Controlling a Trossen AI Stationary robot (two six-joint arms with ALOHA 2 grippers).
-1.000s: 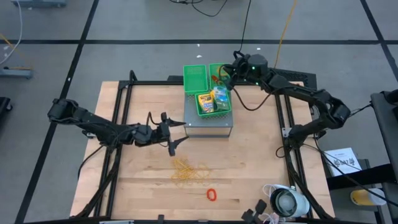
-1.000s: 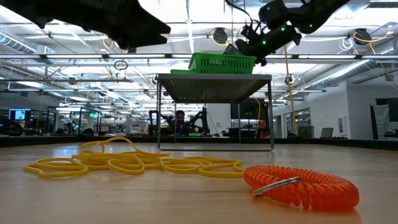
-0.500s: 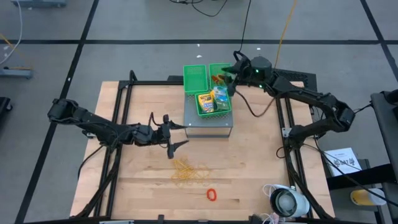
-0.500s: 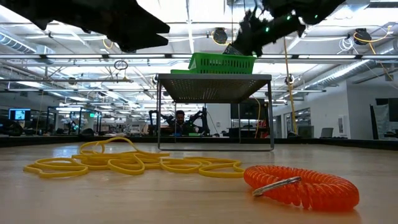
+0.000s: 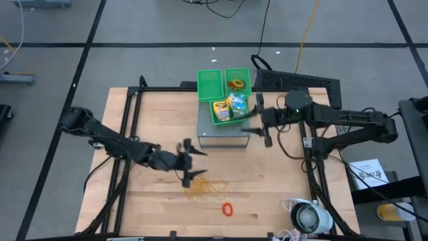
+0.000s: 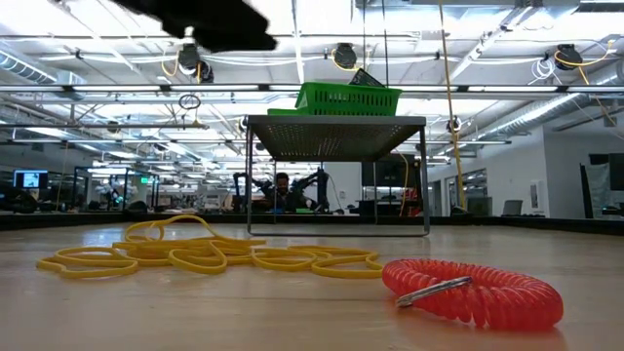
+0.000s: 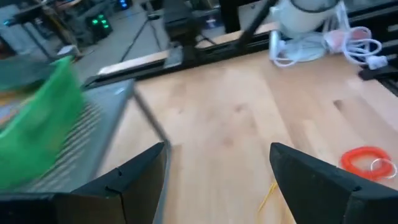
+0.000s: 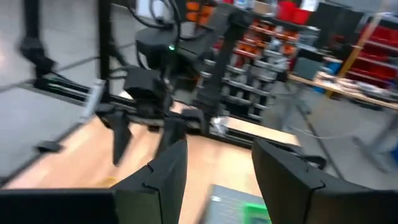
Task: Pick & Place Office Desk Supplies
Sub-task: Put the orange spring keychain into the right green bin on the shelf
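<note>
Left end effector (image 5: pixel 188 159): fingers apart and empty, poised well above the far edge of the tan rubber bands (image 5: pixel 204 187), apparently lined up to take them next.
Left arm: stretched across the counter (image 5: pixel 281 181) from its left side, wrist angled down toward the tangle.
Right end effector (image 5: pixel 263 124): fingers apart in its wrist view, holding nothing, hanging beside the right edge of the grey stand (image 5: pixel 224 135) that carries the green mesh bins (image 5: pixel 224 94).
Right arm: folded in from the counter's right side, reaching level toward the stand; it looks clear of the bins, with no load.
Sorted supplies: the crayon box (image 5: pixel 221 110) and green-white packet (image 5: pixel 237 106) sit together in the near bin; a small orange item (image 5: pixel 235 84) lies in the far right bin.
Loose supplies: the rubber bands sprawl mid-counter; the red coil ring (image 5: pixel 228 209) lies nearer the front edge, apart from them.
Off-task: the white round device (image 5: pixel 308 217) rests at the front right corner.
</note>
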